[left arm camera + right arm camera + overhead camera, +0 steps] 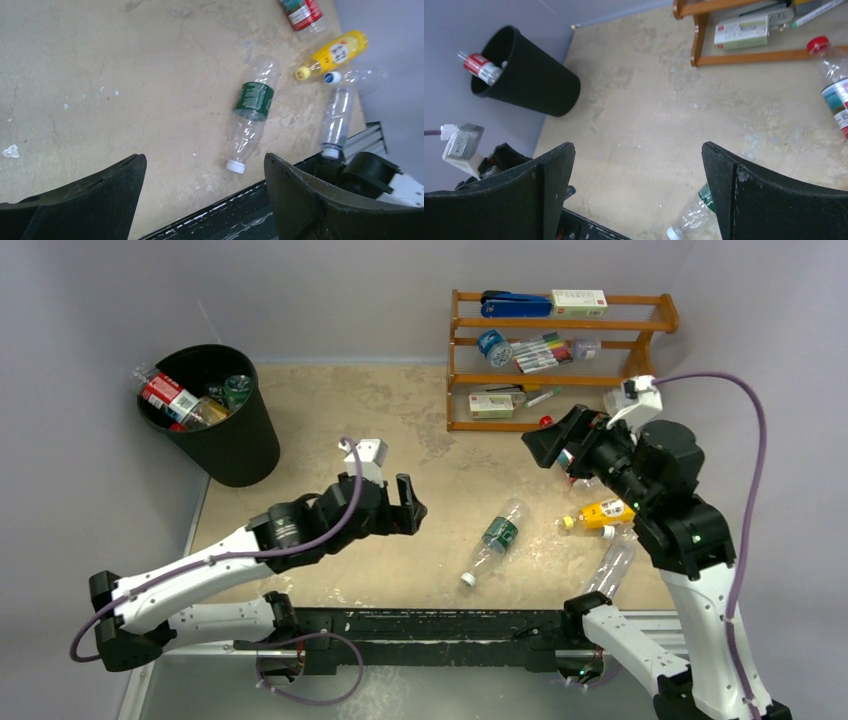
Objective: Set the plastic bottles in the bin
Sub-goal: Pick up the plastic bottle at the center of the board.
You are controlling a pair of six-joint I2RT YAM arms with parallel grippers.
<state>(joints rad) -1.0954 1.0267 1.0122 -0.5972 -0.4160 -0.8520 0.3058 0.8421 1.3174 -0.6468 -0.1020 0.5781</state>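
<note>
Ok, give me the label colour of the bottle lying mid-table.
Dark green label, clearest in the left wrist view.

red-capped bottle (834, 75) cropped, bin (240, 445) depths likely hidden

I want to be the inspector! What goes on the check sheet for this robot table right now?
Surface: beige table, scuffed and stained.
Job's things: black bin upright at far left, bottles inside; green-label bottle, yellow bottle, clear bottle and red-capped bottle lying on the table.
Clutter: wooden rack holding a stapler and markers.
Tools: left tool open, empty; right tool open, empty.
Cables: purple cables on both arms.
Surroundings: grey walls.
</note>
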